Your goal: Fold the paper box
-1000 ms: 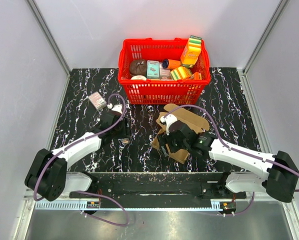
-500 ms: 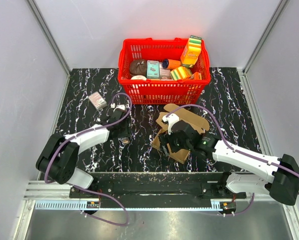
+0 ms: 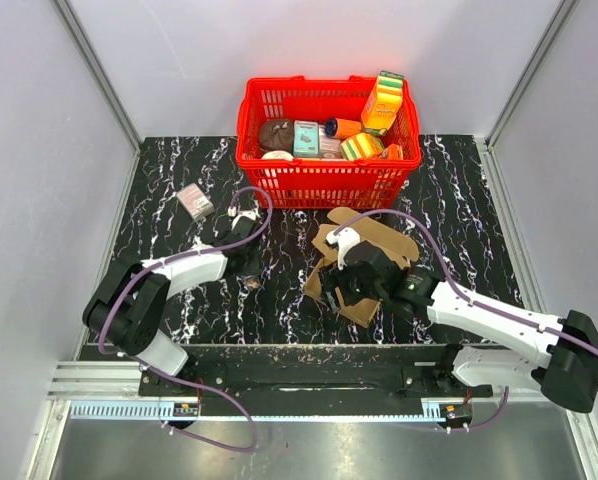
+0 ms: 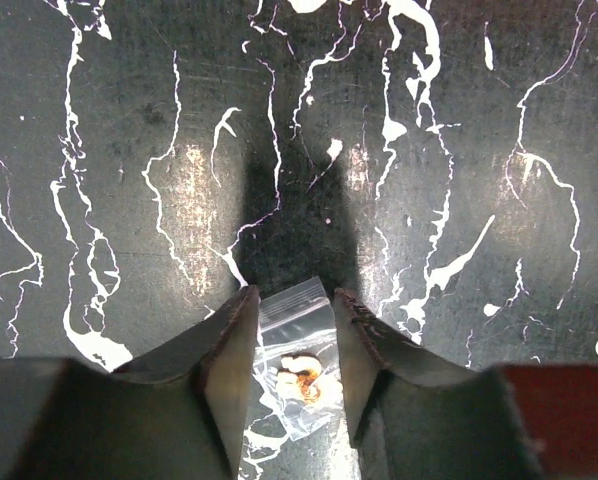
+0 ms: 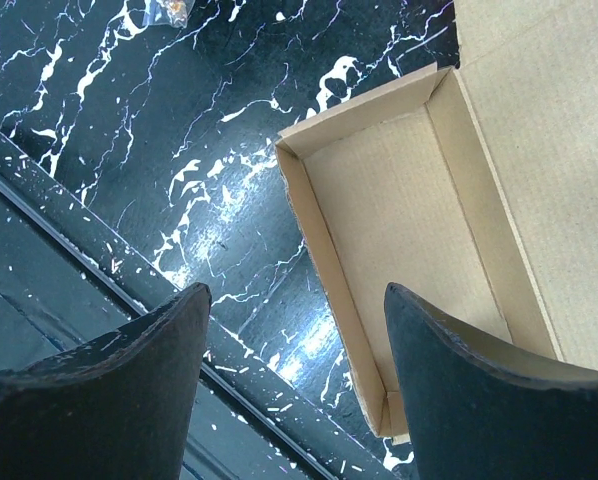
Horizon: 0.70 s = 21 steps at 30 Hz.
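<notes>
The paper box (image 3: pixel 381 241) is brown cardboard, lying partly folded on the black marble table (image 3: pixel 459 200) right of centre. In the right wrist view its open tray (image 5: pixel 409 225) has raised side walls. My right gripper (image 5: pixel 297 292) hovers open over the tray's near-left wall, which runs between the wide-apart fingers; from above, the right gripper (image 3: pixel 335 292) covers the box's front left part. My left gripper (image 4: pixel 294 296) is low over the table, left of the box, its jaws apart on either side of a small clear zip bag (image 4: pixel 299 360).
A red basket (image 3: pixel 324 185) full of printed packages stands at the back centre. A small pinkish-grey box (image 3: pixel 194 202) lies at the back left. The zip bag (image 3: pixel 251 284) holds a small yellowish piece. The table's front rail (image 5: pixel 89 260) runs in front of the right gripper.
My left arm has pulled its elbow in and shifted the gripper slightly right over the zip bag, with the jaws narrowing. The right arm and the box have hardly moved.
</notes>
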### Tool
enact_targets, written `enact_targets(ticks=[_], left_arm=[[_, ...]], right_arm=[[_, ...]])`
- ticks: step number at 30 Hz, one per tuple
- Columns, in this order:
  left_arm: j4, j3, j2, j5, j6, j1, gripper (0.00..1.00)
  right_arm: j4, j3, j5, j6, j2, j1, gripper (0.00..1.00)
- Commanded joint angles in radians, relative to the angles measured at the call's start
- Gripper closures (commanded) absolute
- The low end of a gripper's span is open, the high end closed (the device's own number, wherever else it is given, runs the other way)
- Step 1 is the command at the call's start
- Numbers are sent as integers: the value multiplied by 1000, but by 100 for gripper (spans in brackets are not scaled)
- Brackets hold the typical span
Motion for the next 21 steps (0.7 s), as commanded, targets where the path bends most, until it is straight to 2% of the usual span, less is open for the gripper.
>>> enact_targets(ticks=[1,14,21], left_arm=[[5,23,16,-15,-15,-13,64],[19,8,16,-14,-14,-13,86],[-32,58,-27,-26,12,-13,90]], right_arm=[[27,-4,-15,-7,-38,-13,24],[21,-7,-12,-6,-59,-18,23],[9,7,12,-4,-101,-18,23]])
